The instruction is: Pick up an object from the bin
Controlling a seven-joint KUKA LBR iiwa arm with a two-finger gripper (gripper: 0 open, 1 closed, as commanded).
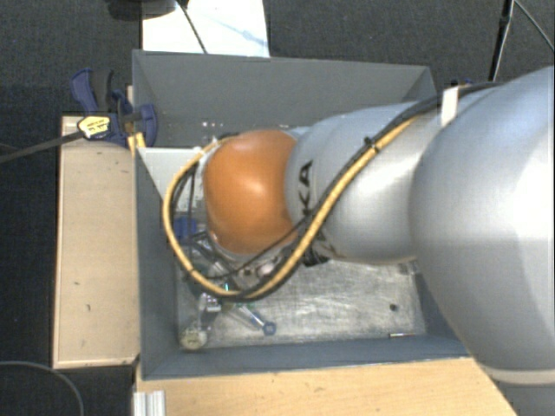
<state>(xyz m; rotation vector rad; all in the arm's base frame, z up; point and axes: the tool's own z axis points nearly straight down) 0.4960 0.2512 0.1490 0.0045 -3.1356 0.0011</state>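
Observation:
My gripper (222, 276) hangs low over the left half of the bin, mostly hidden under the arm's orange cover. Just in front of it lies a thin grey stick-like thing with a blue tip (259, 322). A small tan round thing (192, 337) sits in the bin's front left corner, with a short grey piece (208, 306) rising from it toward the gripper. By the left wall, a blue thing (183, 230) peeks out behind the yellow cable.
The big silver arm reaches in from the right and covers the bin's right and back parts. The bin floor shows bare grey to the right of the gripper, toward the front wall.

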